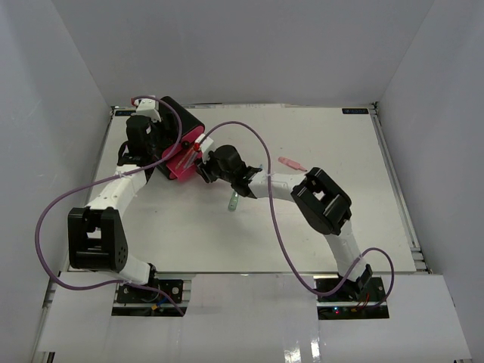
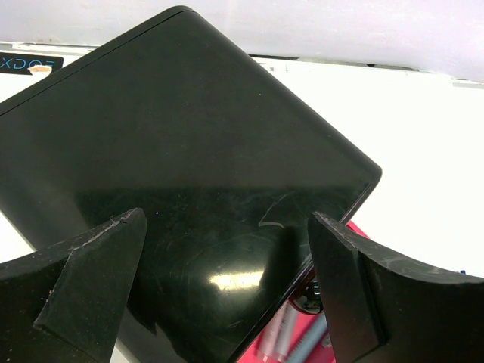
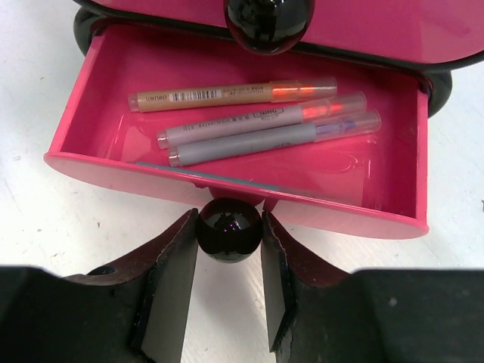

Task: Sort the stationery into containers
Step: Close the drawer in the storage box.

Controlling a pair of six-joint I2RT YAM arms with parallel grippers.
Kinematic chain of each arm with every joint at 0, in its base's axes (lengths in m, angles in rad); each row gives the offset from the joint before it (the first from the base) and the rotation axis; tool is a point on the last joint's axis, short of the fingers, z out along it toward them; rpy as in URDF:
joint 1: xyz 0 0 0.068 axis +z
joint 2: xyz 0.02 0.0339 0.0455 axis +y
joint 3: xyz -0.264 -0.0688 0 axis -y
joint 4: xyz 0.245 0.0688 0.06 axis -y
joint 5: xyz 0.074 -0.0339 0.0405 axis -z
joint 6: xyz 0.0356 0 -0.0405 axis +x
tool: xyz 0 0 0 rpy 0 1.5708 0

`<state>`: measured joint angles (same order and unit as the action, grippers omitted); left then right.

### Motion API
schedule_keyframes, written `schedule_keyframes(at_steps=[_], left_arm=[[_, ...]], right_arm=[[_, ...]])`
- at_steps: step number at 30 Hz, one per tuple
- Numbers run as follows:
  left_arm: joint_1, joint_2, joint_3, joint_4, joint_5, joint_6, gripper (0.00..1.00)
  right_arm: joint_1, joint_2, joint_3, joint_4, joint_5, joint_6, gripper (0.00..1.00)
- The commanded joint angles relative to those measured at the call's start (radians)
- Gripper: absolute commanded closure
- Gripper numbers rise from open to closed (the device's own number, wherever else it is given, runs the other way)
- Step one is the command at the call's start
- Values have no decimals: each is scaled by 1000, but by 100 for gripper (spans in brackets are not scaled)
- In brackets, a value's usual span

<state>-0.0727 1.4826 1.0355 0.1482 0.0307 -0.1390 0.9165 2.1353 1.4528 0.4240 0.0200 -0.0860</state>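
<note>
Pinching knob (image 3: 229,231) of open drawer (image 3: 363,215): right jaws closed snug on it, touching both sides. Three pens (image 3: 257,121) lying side by side in drawer, just beyond jaws. Left jaws spread wide, nothing held, black box (image 2: 189,136) straight ahead. Green pen (image 1: 234,200) loose on counter (image 1: 302,242) near right jaws.

A lab rig; white panels (image 1: 242,45) box in the table (image 1: 340,136).
</note>
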Motion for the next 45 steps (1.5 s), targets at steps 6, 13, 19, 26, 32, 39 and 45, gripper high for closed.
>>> schedule_keyframes(at_steps=[6, 13, 19, 26, 32, 39, 45], left_arm=[[-10, 1, -14, -55, 54, -27, 2], [-12, 1, -14, -53, 63, -33, 2], [-12, 1, -11, -58, 66, -33, 2], [-12, 1, -9, -58, 71, -36, 2], [-10, -1, -11, -59, 77, -40, 2], [-10, -2, -6, -61, 80, -43, 2], [-12, -7, -6, -61, 83, -47, 2]], right_arm=[[-5, 41, 73, 180, -9, -32, 63], [-7, 86, 107, 274, -38, -32, 60], [-8, 135, 161, 289, -43, -41, 56], [-8, 167, 187, 320, -46, -41, 47], [-7, 207, 242, 320, -49, -44, 40], [-8, 247, 294, 314, -52, -38, 39], [-8, 255, 299, 314, -46, -28, 38]])
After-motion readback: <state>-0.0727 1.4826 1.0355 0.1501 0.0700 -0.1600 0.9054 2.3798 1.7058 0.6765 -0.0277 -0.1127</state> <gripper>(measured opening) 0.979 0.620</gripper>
